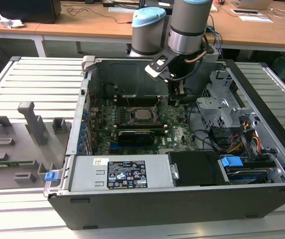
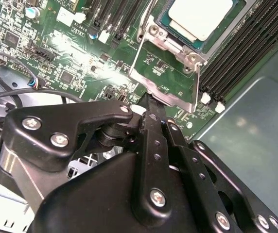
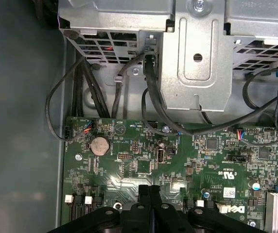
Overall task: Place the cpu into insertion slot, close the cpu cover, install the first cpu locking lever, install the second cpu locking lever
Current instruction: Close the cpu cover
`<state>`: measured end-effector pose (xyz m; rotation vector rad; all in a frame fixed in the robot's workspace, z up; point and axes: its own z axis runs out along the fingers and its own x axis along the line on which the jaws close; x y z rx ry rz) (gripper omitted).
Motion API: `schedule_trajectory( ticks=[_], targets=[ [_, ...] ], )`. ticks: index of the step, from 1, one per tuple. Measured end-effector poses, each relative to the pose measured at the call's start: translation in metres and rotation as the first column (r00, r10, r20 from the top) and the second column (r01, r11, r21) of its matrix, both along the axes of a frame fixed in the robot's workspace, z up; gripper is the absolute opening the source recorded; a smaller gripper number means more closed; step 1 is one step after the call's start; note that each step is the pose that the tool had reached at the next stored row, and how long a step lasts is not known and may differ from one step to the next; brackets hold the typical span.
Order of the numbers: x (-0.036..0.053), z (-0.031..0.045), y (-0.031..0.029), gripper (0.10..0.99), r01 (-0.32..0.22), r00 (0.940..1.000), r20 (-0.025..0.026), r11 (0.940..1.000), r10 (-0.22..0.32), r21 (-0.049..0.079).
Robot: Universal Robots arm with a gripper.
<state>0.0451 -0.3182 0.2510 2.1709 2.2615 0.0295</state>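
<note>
Silver-grey metal marks the cpu (image 1: 142,115), already lying flat in the insertion slot (image 2: 174,44) at the middle of the motherboard (image 1: 175,130). The second wrist view shows the cpu (image 2: 201,17) seated square inside the slot's silvery border. The cpu cover (image 2: 196,87) — a thin frame with a square window — stands swung open off the socket, with green board visible through its window. In the exterior view the gripper (image 1: 176,97) hangs at about 2 o'clock from the chip, low over the board. In both wrist views the gripper (image 2: 147,104) (image 3: 150,194) has its jaws clenched together, with no gap and nothing seen between them. Its tip lies at the cover's free edge, though contact cannot be confirmed. Step in hand, as judged: closing the cover. Done well, the closed tip would bear on the frame's free edge only, follow the arc about the hinge, stay off the chip's top and press lightly — a skewed plate could bind or shift the chip.
</note>
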Motion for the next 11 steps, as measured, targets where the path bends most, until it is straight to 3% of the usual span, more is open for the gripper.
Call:
schedule_trajectory(
  ticks=[11],
  targets=[
    [-0.0043, 0.0, 0.0, 0.106, 0.0, 1.0, 0.0, 1.0, 0.0, 0.0]
  ],
)
